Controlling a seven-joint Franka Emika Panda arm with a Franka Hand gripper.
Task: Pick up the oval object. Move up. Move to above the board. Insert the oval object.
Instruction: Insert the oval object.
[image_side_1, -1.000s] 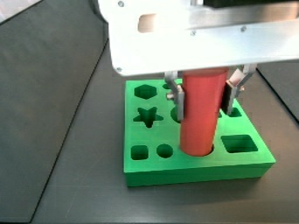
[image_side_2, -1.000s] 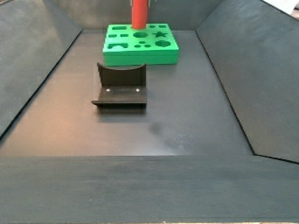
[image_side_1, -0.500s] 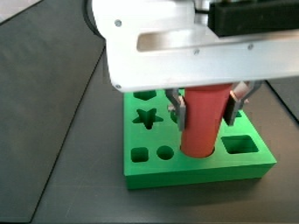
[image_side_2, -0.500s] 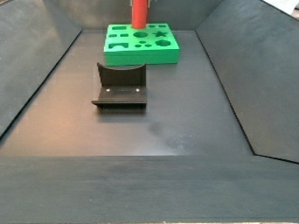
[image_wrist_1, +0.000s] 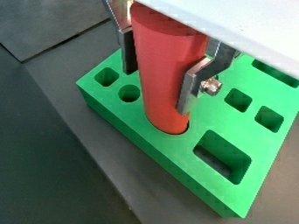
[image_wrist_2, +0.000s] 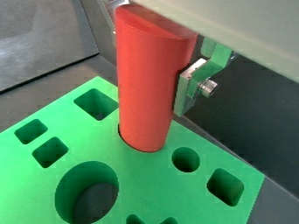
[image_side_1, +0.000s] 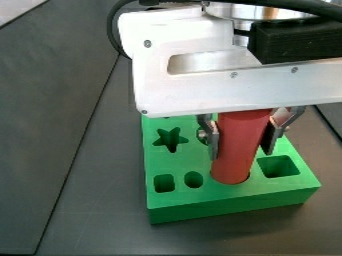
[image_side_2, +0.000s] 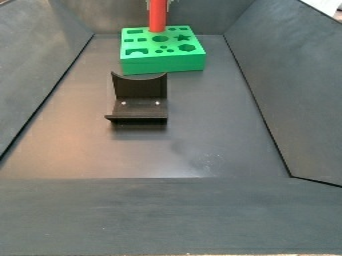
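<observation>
The gripper (image_side_1: 245, 133) stands over the bright green slotted board (image_side_1: 297, 180), jaws clamped on the tall, matte red-coral oval peg (image_side_1: 239, 148). Held upright, the peg's lower end enters its matching hole, judged partly inserted.

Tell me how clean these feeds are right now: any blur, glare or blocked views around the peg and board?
Both wrist views are sharp and evenly lit: the oval object enters the board, gripper shut on it. In a side view the gripper body fills the upper frame, its pale face bright, hiding the board's far half. In a side view the fixture is clear, the board small, the floor softly glared.
</observation>
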